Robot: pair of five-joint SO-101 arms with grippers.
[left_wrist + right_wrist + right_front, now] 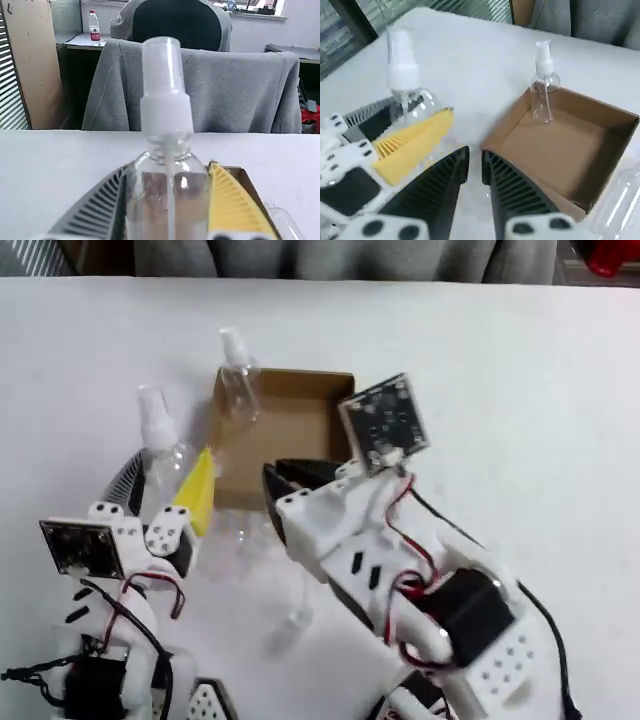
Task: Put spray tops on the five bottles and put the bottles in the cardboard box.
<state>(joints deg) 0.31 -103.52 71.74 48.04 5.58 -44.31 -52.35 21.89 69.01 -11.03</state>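
Note:
A clear bottle (162,447) with a white spray top (165,90) stands upright left of the cardboard box (300,445). My left gripper (165,487) is shut on the bottle's body, grey finger on one side, yellow finger (232,200) on the other. A second topped bottle (239,383) stands in the box's far left corner (543,92). My right gripper (474,152) hovers at the box's near edge, its black fingers open by a narrow gap with nothing seen between them.
A clear bottle without a top (620,195) lies on the table beside the box. Another clear bottle (283,222) lies near the box's front. What looks like a loose spray top (299,605) lies by the right arm. A grey chair stands behind the table.

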